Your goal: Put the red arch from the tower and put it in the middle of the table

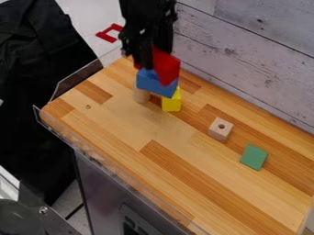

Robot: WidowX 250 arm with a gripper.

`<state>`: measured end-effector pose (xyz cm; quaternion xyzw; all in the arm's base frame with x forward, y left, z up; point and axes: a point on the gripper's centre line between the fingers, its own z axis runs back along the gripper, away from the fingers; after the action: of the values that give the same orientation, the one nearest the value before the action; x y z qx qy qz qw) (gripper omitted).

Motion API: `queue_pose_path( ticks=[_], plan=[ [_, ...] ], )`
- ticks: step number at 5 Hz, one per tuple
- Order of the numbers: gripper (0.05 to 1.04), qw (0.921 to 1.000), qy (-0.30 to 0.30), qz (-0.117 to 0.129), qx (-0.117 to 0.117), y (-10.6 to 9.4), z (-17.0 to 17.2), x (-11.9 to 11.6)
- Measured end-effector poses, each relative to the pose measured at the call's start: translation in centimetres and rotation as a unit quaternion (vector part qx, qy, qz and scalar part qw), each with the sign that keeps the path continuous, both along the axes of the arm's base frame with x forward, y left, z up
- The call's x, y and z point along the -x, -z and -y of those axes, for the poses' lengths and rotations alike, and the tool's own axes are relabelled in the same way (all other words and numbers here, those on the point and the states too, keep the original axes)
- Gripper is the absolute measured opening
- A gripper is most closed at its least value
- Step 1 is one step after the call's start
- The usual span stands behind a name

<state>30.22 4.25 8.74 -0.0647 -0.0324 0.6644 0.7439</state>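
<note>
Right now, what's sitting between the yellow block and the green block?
A pale wooden block with a hole sits between the yellow block and the green block, in the camera view.

Above the blue block (154,83), the red arch (167,69) is partly covered by the gripper (147,60). Below the blue block, the wooden cylinder (141,95) is partly concealed.

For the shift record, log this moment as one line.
arm over tower | red arch above blue block | table placement pending
</note>
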Motion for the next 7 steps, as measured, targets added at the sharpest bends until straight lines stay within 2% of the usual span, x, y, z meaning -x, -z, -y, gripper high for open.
queue_pose_path(
  ticks=[1, 3, 4, 5, 6, 7],
  plan=[
    [0.562, 0.9986, 0.043, -0.029, -0.011, 0.1, 1.9, 1.4],
    [0.562, 0.9969, 0.043, -0.064, 0.013, 1.8, 3.1, 3.1],
    [0.562, 0.9965, 0.029, -0.075, 0.025, 2.8, 3.7, 4.1],
    [0.562, 0.9962, -0.003, -0.084, 0.025, 3.7, 4.2, 4.9],
    [0.562, 0.9953, -0.048, -0.083, 0.015, 4.4, 4.5, 4.7],
    [0.562, 0.9942, -0.056, -0.091, 0.014, 5.9, 4.5, 4.4]
  ],
)
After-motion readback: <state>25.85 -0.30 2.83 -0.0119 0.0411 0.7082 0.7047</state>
